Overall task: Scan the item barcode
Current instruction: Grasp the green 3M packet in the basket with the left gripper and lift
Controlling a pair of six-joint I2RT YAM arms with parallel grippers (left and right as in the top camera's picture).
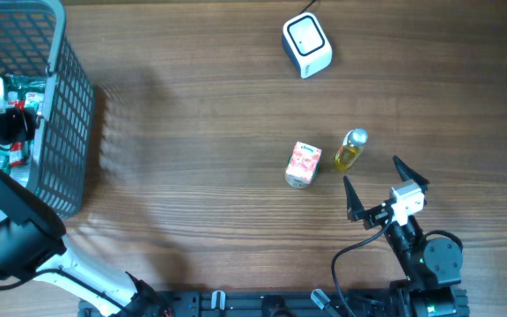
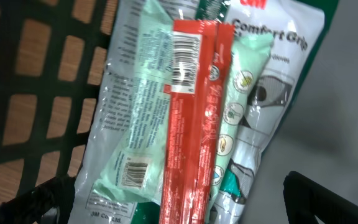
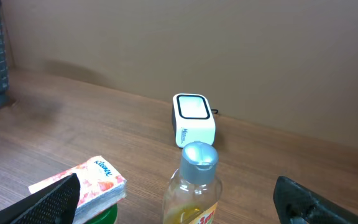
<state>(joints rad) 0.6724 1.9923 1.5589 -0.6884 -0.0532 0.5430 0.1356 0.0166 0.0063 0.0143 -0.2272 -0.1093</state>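
A small bottle [image 1: 351, 150] of yellow liquid with a silver cap stands on the table, and a pink Kleenex tissue pack [image 1: 303, 165] lies just left of it. The white barcode scanner [image 1: 306, 44] sits at the far edge. My right gripper [image 1: 384, 187] is open just short of the bottle. In the right wrist view the bottle [image 3: 191, 186] stands between the spread fingers, untouched, with the scanner [image 3: 193, 120] behind. My left gripper [image 2: 179, 208] hangs open inside the basket, over a red packet [image 2: 194, 124] showing a barcode.
The grey plastic basket [image 1: 60, 106] stands at the far left of the table. It also holds a mint-green sachet [image 2: 138, 106] and a 3M Comfort Grip pack [image 2: 284, 68]. The tissue pack [image 3: 89, 180] lies on something green [image 3: 98, 214].
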